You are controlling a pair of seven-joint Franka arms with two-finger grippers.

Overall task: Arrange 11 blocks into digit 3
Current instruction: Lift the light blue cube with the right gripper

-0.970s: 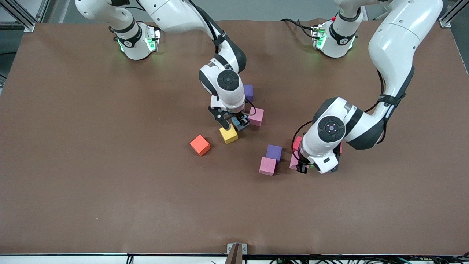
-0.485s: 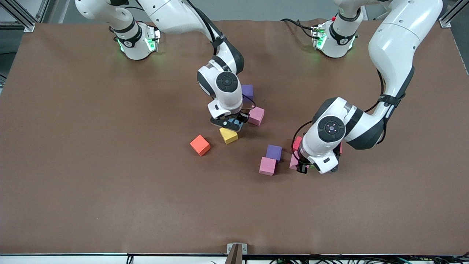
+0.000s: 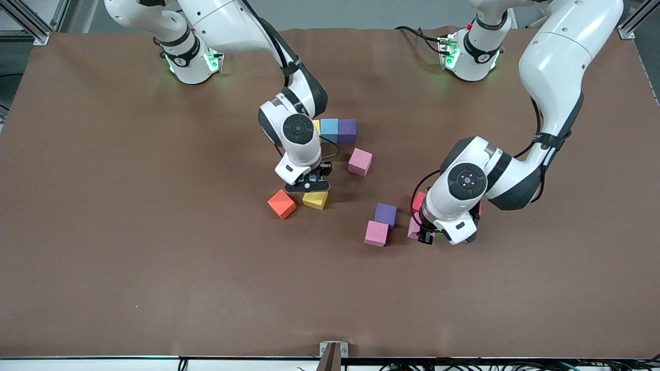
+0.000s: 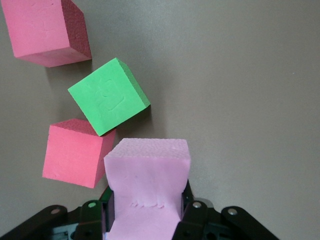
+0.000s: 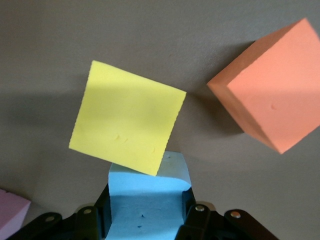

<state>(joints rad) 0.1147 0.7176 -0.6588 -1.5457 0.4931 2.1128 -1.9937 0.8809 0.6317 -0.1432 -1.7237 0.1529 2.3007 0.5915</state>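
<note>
- Blocks: small matte foam cubes, same size, scattered mid-table; no digit formed
- Row farthest from the camera: light blue cube [image 3: 329, 130] touching a purple cube [image 3: 347, 130] on its left-arm side; a sliver of yellow shows at its other side, mostly hidden by the right arm
- Pink cube [image 3: 360, 162]: alone, nearer the camera than that row
- Right gripper [image 3: 312, 184]: jaws pinching a light blue block [image 5: 148, 202], low over the yellow cube [image 3: 315, 199]; the block's edge is against that cube
- Orange cube [image 3: 281, 203]: turned cornerwise, just beside the yellow cube, toward the right arm's end
- Second purple cube [image 3: 385, 214] and second pink cube [image 3: 376, 233]: touching, pink nearer the camera
- Left gripper [image 3: 429, 234]: jaws pinching a pink block [image 4: 148, 186], squeezed in at the sides, well above the table
- Beside it: green cube [image 4: 108, 95], tilted, embossed top, between two red cubes [image 4: 73, 152] [image 4: 46, 29]
</note>
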